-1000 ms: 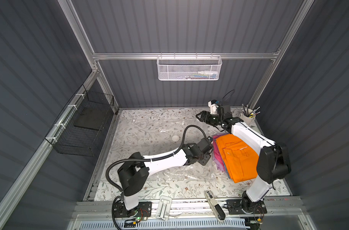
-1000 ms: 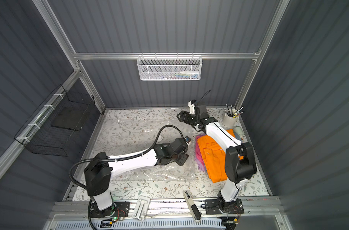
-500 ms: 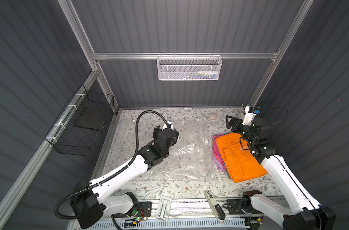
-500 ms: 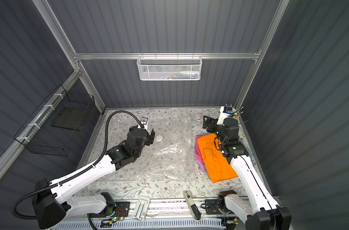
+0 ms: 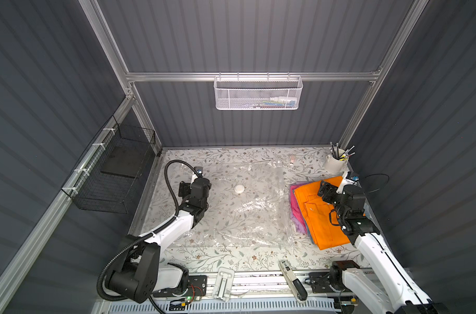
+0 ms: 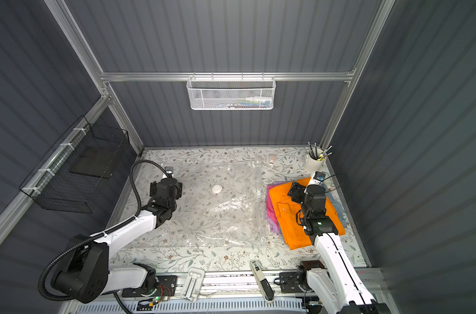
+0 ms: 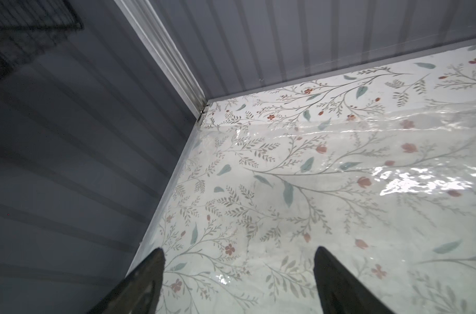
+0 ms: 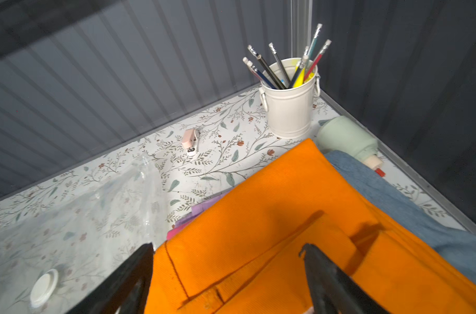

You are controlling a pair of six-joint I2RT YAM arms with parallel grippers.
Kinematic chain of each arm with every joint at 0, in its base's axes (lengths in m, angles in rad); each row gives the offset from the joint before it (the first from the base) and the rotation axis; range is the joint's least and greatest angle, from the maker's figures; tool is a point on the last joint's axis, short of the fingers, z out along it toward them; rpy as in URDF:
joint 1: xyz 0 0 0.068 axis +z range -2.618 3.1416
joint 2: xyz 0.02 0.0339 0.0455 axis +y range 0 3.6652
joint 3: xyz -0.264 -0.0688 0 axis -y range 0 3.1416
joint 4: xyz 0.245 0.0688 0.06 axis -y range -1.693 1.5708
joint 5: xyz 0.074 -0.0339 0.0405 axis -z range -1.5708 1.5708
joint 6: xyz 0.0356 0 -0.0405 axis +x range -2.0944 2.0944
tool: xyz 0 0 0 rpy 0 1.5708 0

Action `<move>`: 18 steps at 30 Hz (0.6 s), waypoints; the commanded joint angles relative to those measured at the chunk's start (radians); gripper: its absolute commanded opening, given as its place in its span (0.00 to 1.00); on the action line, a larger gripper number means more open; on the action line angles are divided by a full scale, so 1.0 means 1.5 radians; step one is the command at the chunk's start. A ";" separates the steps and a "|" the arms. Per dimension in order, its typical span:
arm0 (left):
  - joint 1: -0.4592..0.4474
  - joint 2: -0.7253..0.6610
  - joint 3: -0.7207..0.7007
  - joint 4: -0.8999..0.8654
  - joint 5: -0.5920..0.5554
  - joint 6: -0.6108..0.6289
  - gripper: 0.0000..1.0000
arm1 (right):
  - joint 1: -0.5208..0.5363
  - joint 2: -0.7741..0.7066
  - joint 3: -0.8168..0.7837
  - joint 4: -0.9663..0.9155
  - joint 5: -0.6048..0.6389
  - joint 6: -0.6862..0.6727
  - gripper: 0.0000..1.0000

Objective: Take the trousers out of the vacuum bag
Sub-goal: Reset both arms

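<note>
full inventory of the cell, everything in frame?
vacuum bag: 1, clear, flat, centre, looks empty
valve: 1, white, on the bag
trousers: 4, orange over pink, lilac, denim blue; stacked right of the bag, outside it
pencil cup: 1, white, far right corner
small clip-like item: 1, pink and white, near back edge
bottle: 1, pale green, lying by right wall
mesh basket: 1, white, back rail
wire basket: 1, black, left wall
handheld tool: 1, white and black, front edge
left claw: 1, black, open, above the bag
right claw: 1, black, open, above the orange trousers
</note>
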 commanded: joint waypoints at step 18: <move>0.142 0.238 -0.091 0.361 0.222 -0.044 0.93 | -0.030 0.104 -0.132 0.288 0.044 -0.092 0.90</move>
